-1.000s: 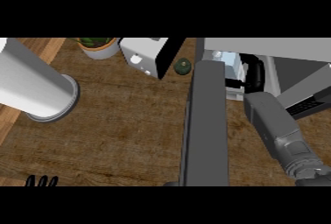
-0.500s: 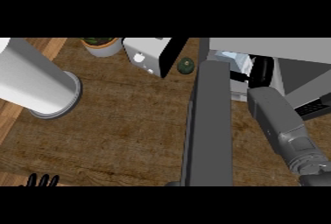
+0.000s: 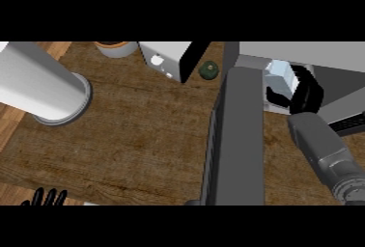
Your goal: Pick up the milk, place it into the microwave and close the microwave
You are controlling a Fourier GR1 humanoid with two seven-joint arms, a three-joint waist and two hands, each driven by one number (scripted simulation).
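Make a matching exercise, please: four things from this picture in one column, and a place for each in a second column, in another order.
Things:
1. milk carton
2. left hand
3. white cylinder
4. dark green round object

Places:
A. lower left edge of the view
B. inside the microwave, beside the right hand
C. on the counter, just left of the open door
D. left side of the counter

Pairs: 1-B, 2-A, 3-D, 4-C
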